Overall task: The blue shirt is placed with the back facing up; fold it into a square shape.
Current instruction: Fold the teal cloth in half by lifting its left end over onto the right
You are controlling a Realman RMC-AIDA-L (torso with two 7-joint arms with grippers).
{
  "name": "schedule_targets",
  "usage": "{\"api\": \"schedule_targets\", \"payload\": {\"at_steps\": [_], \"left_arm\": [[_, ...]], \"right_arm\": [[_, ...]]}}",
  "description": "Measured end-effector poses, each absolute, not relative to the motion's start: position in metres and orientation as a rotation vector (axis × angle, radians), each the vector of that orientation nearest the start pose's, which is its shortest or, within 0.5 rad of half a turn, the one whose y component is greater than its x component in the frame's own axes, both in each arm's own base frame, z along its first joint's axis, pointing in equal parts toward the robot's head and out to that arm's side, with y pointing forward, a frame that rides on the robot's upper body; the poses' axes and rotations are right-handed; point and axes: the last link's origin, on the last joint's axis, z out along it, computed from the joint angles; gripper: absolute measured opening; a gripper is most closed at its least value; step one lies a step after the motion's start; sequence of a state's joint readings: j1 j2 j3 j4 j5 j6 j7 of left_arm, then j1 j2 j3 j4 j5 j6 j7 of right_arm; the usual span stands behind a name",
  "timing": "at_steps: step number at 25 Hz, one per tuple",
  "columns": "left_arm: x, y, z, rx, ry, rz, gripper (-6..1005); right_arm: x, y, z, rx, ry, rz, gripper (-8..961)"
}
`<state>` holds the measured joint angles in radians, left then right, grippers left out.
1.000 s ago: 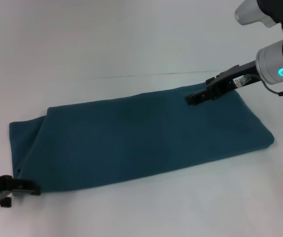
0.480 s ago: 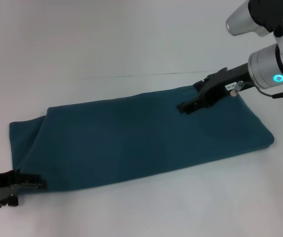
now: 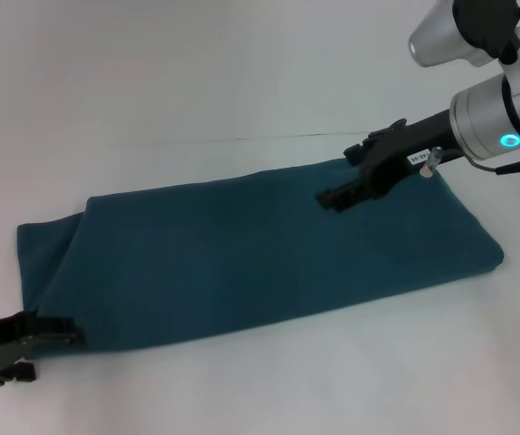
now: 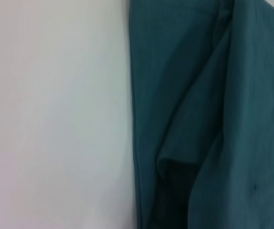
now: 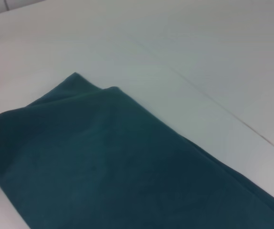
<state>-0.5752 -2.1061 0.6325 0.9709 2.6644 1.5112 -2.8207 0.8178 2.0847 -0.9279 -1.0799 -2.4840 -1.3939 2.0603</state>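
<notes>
Lying folded long, the blue shirt (image 3: 251, 258) spans from left pincer (image 3: 56, 343) to right pincer (image 3: 337, 197); grips unclear.

From the head cam we look down over the whole shirt (image 3: 260, 254). Our left wrist cam sits tight on its edge; the right wrist cam looks along it from farther back.

Plain white table (image 3: 197, 82) fills view; thin dark seam line (image 3: 269, 138) crosses it; even, soft light.
</notes>
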Motion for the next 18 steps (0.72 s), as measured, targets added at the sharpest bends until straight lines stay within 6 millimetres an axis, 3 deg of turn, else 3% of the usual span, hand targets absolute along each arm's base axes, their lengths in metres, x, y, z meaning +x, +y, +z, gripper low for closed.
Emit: {"api": "schedule_targets", "payload": {"at_steps": [18], "left_arm": [[-0.307,0.348,0.037,2.293,2.686,0.132,816]], "right_arm": [[0.151,0.41,0.024,-2.788,0.468,-0.018,923]]}}
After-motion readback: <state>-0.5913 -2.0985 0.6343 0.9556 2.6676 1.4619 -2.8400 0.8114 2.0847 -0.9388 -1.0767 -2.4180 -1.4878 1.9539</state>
